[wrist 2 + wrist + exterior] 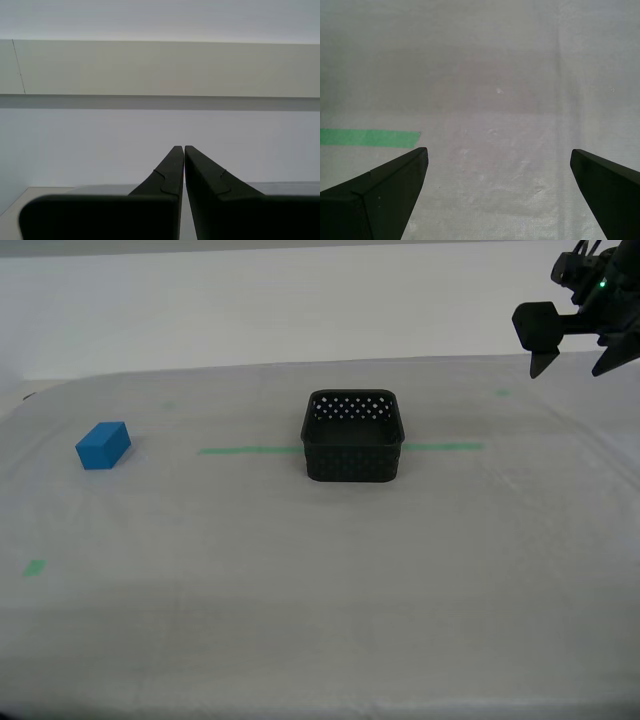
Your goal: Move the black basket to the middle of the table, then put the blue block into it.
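Observation:
The black basket (352, 462) stands upright near the middle of the table (320, 600), on the long green tape line (250, 450), and nothing shows inside it. The blue block (103, 445) lies on the cloth far toward the exterior view's left. My first gripper (572, 368) hangs open above the table at the exterior view's upper right, well away from the basket. In its wrist view the first gripper (499, 152) has only cloth and the tape's end (367, 138) between its wide-apart fingers. My second gripper (184, 147) is shut on nothing and faces a pale wall.
Small green marks sit on the cloth at the exterior view's lower left (35, 567) and far right (503, 393). A white wall (300, 300) runs behind the table's far edge.

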### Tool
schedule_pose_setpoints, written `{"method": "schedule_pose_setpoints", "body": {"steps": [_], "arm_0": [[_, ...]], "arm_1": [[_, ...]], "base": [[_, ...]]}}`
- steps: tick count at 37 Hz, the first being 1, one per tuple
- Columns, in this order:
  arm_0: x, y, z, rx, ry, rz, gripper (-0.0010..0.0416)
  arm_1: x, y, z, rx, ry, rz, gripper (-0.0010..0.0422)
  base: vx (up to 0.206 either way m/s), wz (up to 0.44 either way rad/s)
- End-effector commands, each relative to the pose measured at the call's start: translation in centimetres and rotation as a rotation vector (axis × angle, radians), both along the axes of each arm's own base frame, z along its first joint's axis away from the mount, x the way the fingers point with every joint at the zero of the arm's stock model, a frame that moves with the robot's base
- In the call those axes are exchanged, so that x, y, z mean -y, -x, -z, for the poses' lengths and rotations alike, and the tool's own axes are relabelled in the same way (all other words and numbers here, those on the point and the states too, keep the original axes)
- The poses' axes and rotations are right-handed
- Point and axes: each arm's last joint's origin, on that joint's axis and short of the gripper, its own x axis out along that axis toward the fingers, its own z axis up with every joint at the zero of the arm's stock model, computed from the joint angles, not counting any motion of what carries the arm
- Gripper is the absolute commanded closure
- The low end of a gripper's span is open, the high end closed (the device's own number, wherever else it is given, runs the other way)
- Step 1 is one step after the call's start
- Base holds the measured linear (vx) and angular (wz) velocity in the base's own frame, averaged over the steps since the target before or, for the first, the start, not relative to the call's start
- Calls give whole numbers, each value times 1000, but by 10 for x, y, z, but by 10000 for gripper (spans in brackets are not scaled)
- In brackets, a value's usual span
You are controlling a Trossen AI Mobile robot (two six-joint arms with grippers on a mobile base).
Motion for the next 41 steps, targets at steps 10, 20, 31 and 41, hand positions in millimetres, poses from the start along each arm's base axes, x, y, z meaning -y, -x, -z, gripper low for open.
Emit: {"method": "schedule_pose_setpoints", "body": {"steps": [10,20,31,41], "arm_0": [[0,0,-1,2,-1,-1,7],[0,0,-1,2,-1,-1,7],[0,0,-1,2,-1,-1,7],[0,0,-1,2,-1,-1,7]], "arm_1": [[0,0,-1,6,2,0,412],[0,0,-1,6,8,10,412],[1,0,0,-1,12,30,339],[3,0,-1,-1,61,93,230]], "base": [[0,0],[0,0],[0,0],[0,0]]}}
